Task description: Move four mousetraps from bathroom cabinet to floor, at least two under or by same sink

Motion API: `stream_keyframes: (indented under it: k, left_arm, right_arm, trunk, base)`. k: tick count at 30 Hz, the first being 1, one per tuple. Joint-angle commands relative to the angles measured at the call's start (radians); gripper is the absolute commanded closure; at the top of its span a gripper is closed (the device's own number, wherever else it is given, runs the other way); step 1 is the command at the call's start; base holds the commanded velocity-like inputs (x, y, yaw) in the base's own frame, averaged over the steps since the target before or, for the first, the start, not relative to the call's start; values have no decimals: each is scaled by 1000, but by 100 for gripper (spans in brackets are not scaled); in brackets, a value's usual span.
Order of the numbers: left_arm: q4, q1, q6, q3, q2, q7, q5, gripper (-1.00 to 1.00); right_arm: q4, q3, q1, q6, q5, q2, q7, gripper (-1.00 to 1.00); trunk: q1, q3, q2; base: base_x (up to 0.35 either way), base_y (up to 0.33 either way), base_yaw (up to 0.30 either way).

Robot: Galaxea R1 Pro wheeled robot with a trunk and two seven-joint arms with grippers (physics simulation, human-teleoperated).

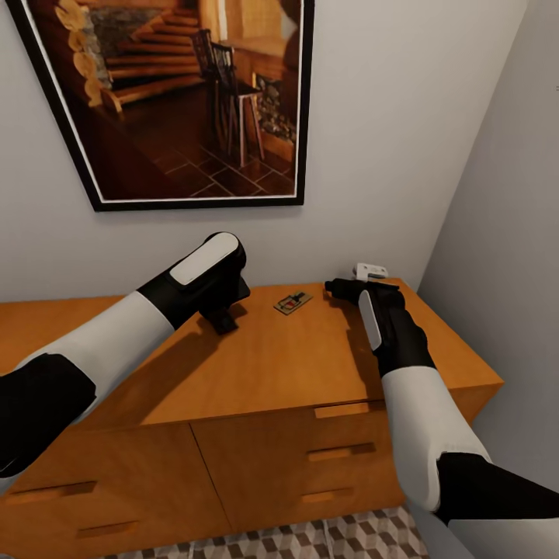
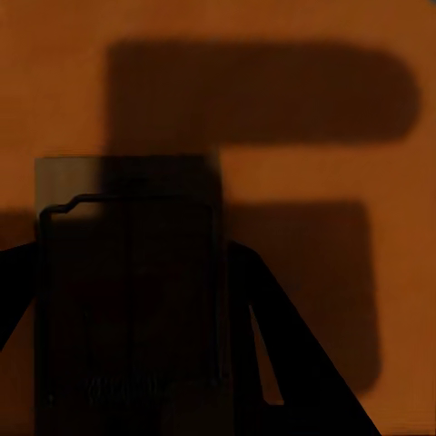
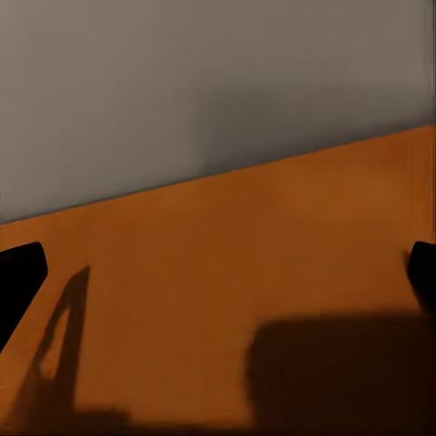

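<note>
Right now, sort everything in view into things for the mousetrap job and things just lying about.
For the job: mousetrap in the open on the cabinet; patterned floor tiles.
Lying about: framed picture; small white object at the cabinet's back corner.

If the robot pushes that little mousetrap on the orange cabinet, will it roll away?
Probably not. The mousetrap looks flat and stiff, so it would likely slide on the smooth cabinet top. Being small and thin, it is probably light and awkward to pinch.

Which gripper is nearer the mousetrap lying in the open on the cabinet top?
Left. The left gripper sits just beside the mousetrap; the right gripper is farther off on its other side.
</note>
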Motion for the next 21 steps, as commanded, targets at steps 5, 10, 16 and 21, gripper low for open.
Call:
stream_keyframes:
  k: [5,10,16,21]
  left_arm:
    - [0,17,16,-2,1,9,3,100]
    - [0,21,14,-2,1,9,3,100]
    - [0,21,16,-2,1,9,3,100]
    - [0,21,17,0,1,10,3,100]
  right_arm:
    - [15,-3,5,6,10,1,-3,-100]
    - [35,-3,5,5,10,1,-3,-100]
    - [64,-3,5,5,9,1,-3,-100]
    - [65,-3,6,5,9,1,-1,-100]
  trunk:
    - [-19,14,35]
    - [-38,30,70]
    - [-61,49,112]
    - [-80,64,147]
  base:
    - [0,0,0]
    - [0,0,0]
    - [0,0,0]
    - [0,0,0]
